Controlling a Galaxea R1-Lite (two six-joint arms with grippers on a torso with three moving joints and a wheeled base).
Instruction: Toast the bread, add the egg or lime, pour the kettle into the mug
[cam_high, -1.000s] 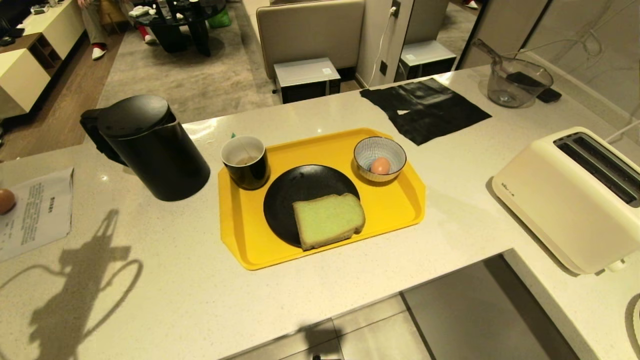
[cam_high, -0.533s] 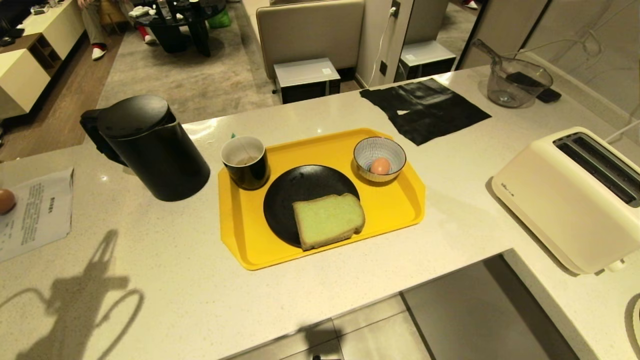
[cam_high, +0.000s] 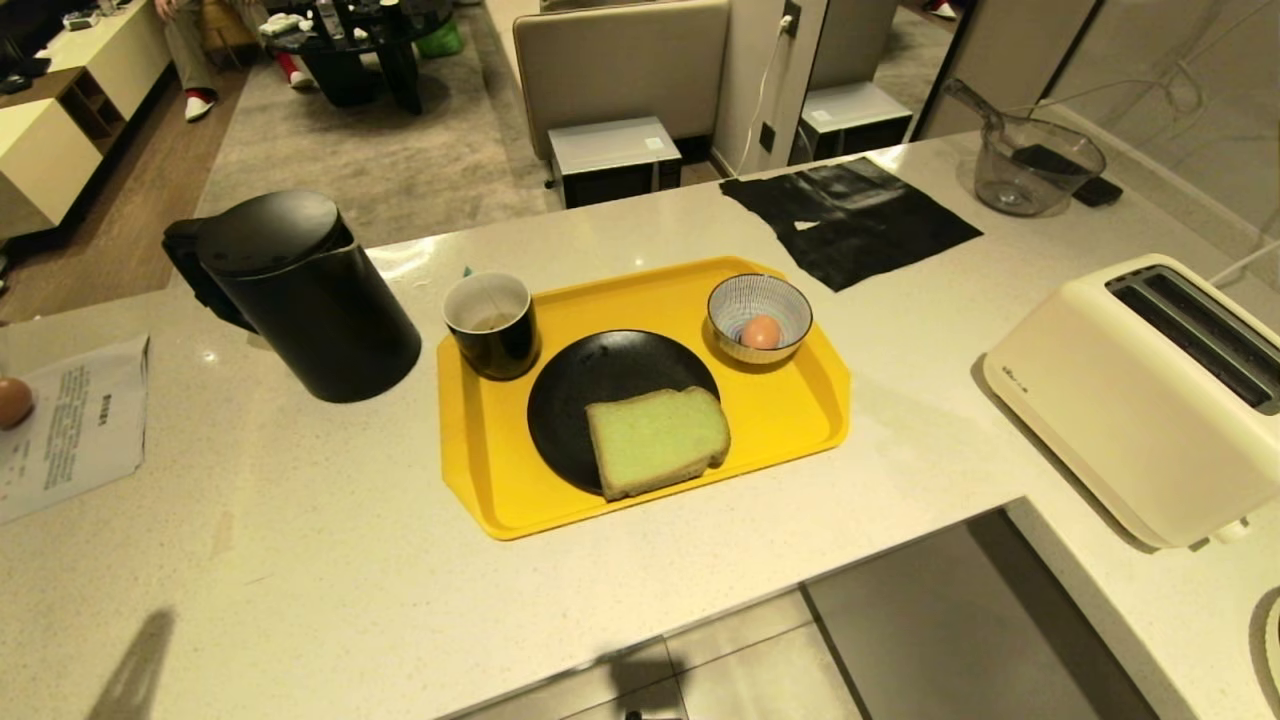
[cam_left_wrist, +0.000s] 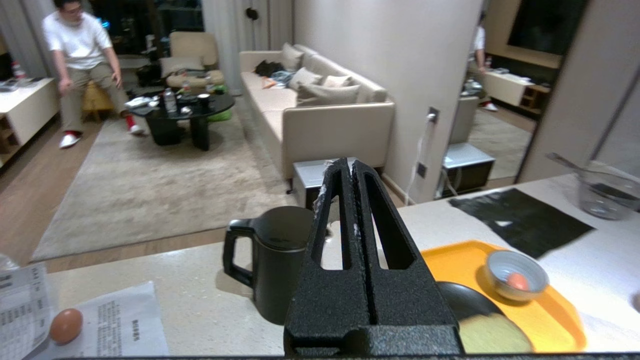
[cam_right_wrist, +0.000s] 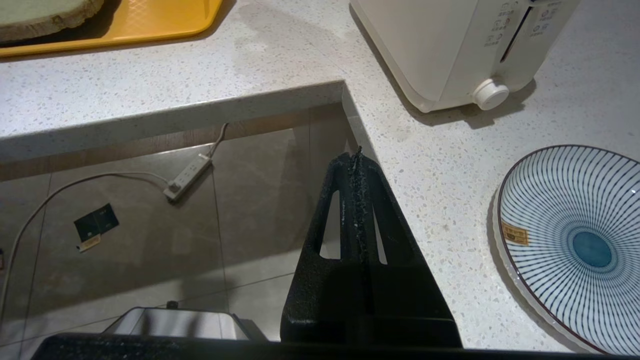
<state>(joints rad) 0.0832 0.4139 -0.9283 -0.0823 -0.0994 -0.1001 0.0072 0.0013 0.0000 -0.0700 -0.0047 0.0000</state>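
The left gripper (cam_left_wrist: 348, 167) is fully closed and holds nothing. It is raised above the surface (cam_high: 300, 540) and points level across it. The right gripper (cam_right_wrist: 358, 156) is also closed and empty, parked low past the surface edge, pointing forward and slightly down. Neither gripper appears in the head view.

From the left gripper, the kettle (cam_left_wrist: 280, 265) stands directly ahead and below, with its handle on the side away from the tray (cam_high: 480, 470). The bread (cam_high: 657, 440) lies beyond the kettle toward the robot's right, flat on the black plate (cam_high: 600, 375) on the tray. Its long axis runs roughly across the robot's front. The toaster (cam_high: 1150, 390) stands well apart at the far right, with its slots facing up.

By judgement, the right gripper is the nearer one to both bread and toaster.

The mug (cam_high: 490, 322) stands at the tray's left corner, near the kettle. One egg (cam_high: 761, 331) rests in the striped bowl (cam_high: 760, 300). A second egg (cam_high: 12, 402) lies at the far left on a paper sheet (cam_high: 80, 420), cut by the frame edge.

In the left wrist view the gripper hides the mug and most of the plate. No lime is visible.
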